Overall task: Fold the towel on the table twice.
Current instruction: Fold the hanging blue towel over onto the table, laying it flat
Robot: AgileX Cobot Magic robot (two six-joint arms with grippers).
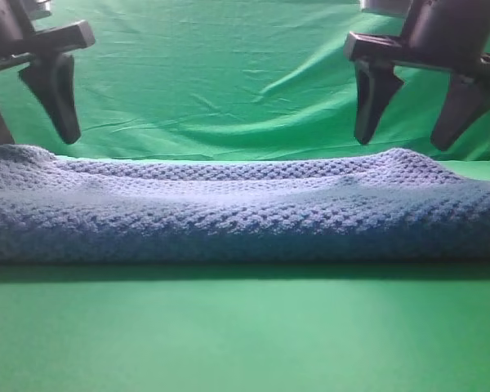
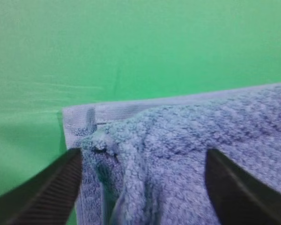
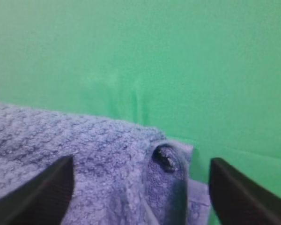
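Towel (image 1: 245, 208) lies folded on the tabletop (image 1: 245, 335). Left tool (image 2: 140, 187) and right tool (image 1: 416, 102) both released, holding nothing. Loose corners may spring back, leaving the fold misaligned.

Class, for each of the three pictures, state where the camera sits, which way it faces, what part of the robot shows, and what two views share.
Exterior high: low at table level, facing the towel; left gripper and right gripper hang open above.
Left wrist: looks down between its fingers at a towel corner.
Right wrist: likewise, fingers flanking the other corner.
Shared: both wrist views show the towel.
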